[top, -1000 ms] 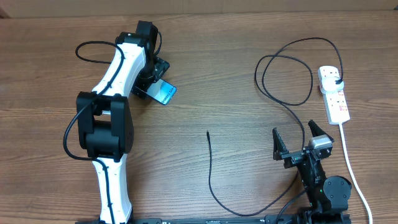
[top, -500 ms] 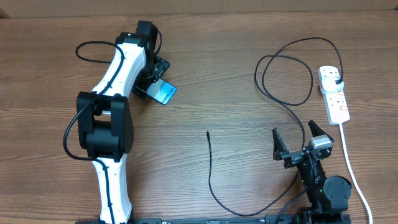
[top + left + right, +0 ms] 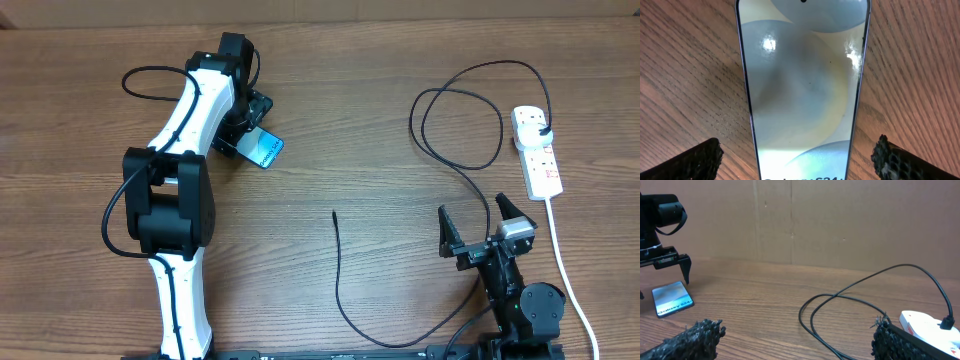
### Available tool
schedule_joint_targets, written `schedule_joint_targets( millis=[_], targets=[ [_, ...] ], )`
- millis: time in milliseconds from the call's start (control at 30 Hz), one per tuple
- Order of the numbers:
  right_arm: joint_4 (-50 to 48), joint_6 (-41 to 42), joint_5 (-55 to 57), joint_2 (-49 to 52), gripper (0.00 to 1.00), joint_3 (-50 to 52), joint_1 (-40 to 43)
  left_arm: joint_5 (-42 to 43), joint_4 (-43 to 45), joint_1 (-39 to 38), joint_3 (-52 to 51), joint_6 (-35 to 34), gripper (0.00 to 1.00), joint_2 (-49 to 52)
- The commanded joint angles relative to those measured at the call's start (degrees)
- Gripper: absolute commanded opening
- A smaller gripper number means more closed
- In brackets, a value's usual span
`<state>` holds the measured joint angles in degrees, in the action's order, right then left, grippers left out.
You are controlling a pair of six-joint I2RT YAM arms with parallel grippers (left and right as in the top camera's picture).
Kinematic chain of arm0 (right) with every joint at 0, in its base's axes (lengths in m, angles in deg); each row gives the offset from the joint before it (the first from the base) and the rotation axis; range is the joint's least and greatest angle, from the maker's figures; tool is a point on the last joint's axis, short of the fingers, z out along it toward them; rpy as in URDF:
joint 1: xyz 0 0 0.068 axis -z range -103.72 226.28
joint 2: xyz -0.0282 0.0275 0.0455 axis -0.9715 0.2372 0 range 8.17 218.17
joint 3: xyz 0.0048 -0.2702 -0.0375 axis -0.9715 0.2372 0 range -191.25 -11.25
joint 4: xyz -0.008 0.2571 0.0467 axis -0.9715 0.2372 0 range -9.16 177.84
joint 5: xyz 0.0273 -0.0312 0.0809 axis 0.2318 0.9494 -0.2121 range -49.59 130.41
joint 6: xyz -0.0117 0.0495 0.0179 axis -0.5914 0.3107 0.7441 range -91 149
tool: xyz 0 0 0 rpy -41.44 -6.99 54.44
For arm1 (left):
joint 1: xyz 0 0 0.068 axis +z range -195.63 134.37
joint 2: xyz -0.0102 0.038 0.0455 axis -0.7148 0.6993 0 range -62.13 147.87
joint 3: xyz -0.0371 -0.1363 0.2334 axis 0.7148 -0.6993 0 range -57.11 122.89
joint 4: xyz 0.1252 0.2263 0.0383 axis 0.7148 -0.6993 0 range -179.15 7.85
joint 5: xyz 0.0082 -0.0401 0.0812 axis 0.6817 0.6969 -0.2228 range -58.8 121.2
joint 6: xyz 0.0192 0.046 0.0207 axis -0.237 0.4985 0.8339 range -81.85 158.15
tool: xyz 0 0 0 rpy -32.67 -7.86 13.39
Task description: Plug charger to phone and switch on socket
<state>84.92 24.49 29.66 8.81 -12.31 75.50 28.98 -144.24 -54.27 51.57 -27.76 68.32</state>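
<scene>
Nothing moved | left claw (image 3: 797, 162) spread astride phone (image 3: 802, 90) | right claw (image 3: 477, 225) spread — charger (image 3: 337, 270) just beside

Wooden table (image 3: 340, 100), brown cardboard wall (image 3: 840, 220)

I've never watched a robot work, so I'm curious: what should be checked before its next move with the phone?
1. Phone lies flat, screen up: ok.
2. Left gripper open, straddling phone: ok.
3. Right gripper open and empty: ok.
4. Charger tip loose on table, unheld: ok.
5. Charger's far end plugged into socket: ok.
6. Whether socket is switched on: cannot tell.
</scene>
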Motion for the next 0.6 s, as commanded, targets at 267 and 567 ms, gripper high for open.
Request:
schedule_joint_targets(
  millis=[267, 567],
  targets=[
    [-0.28, -0.07, -0.28, -0.48, 1.00, 0.61, 0.15, -1.16, -0.76, -0.39, -0.59, -0.92, 1.00, 0.52],
    [-0.28, -0.07, -0.28, -0.48, 1.00, 0.61, 0.15, -0.87, -1.42, -0.39, -0.59, -1.05, 1.00, 0.57]
  ],
)
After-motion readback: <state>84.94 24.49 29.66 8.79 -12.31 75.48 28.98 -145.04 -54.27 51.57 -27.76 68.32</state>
